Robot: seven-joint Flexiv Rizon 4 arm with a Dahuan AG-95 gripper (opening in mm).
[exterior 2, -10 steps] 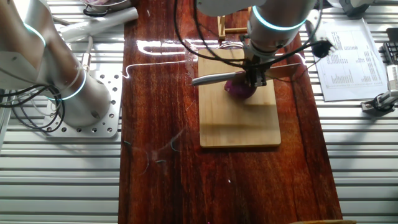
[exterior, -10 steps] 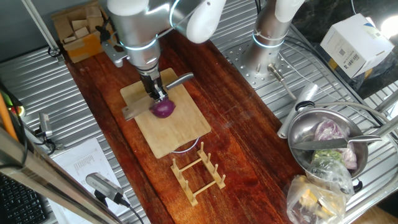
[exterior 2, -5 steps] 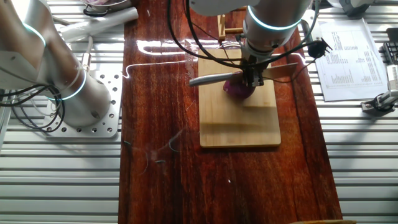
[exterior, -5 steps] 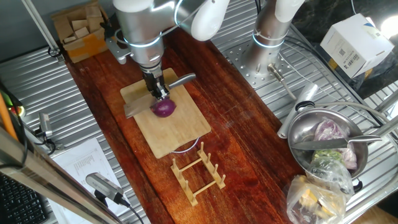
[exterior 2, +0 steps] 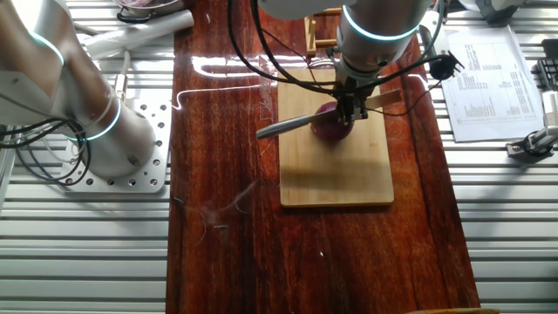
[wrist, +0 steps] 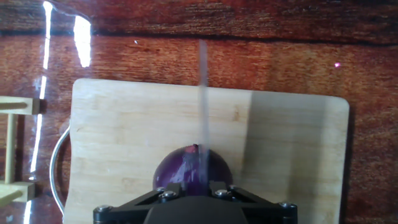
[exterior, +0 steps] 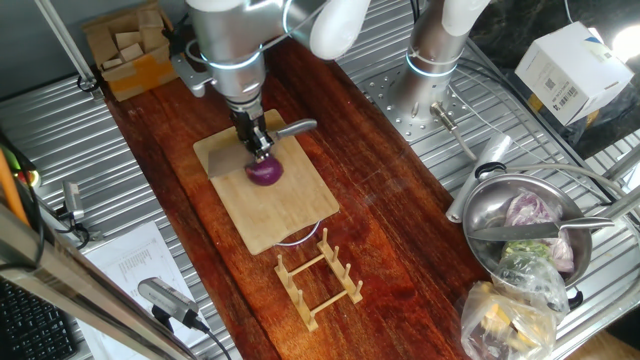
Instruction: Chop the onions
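A small round red onion (exterior: 264, 173) sits on the bamboo board (exterior: 275, 220), toward its far half. My gripper (exterior: 258, 145) is right above the onion and is shut on a knife, whose silver handle (exterior: 295, 127) sticks out to the right and whose blade (exterior: 225, 164) sticks out to the left. In the other fixed view the gripper (exterior 2: 349, 112) stands over the onion (exterior 2: 330, 124), with the knife handle (exterior 2: 283, 126) angled to the left. In the hand view the onion (wrist: 177, 171) lies just ahead of the gripper (wrist: 194, 185), and the blade edge (wrist: 202, 99) runs over its top.
A wooden rack (exterior: 318, 278) stands just in front of the board. A metal bowl of vegetables (exterior: 520, 225) and a plastic bag (exterior: 510, 310) are at the right. A box of wooden blocks (exterior: 130, 50) is at the back left. A second arm's base (exterior: 430, 70) stands behind.
My gripper and the knife have shifted slightly toward the far side of the board, and the knife's angle has changed. The onion has stayed in place.
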